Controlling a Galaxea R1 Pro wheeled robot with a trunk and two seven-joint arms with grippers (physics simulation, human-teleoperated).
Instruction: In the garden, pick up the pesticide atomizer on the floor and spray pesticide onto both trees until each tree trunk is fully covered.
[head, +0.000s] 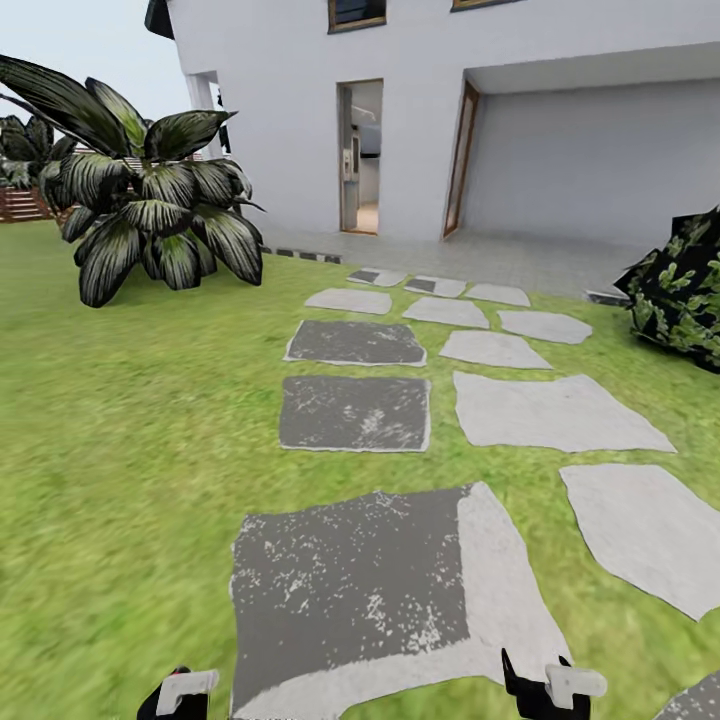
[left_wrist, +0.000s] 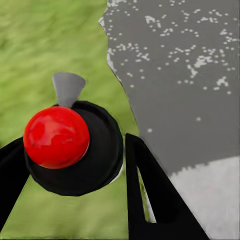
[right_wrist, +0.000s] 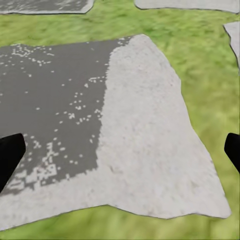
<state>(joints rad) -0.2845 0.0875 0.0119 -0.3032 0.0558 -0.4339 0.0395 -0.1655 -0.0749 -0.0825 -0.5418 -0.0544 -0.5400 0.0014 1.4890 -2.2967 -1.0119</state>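
Note:
The pesticide atomizer (left_wrist: 70, 145) sits between the two black fingers of my left gripper (left_wrist: 75, 150), which is shut on its round black body. From above I see its glossy red cap and a grey nozzle pointing away over the grass. In the head view my left gripper (head: 175, 697) is at the bottom edge, over the grass floor (head: 120, 420). My right gripper (head: 548, 688) hangs low over a large stone slab (right_wrist: 135, 145), open with nothing between its fingers. Both trees are out of view.
Grey stepping stones (head: 355, 412) lead across the lawn to a white house with an open doorway (head: 360, 157). A broad-leaved dark plant (head: 150, 205) stands at the left and a leafy bush (head: 685, 290) at the right. A brown slat fence (head: 20, 205) shows far left.

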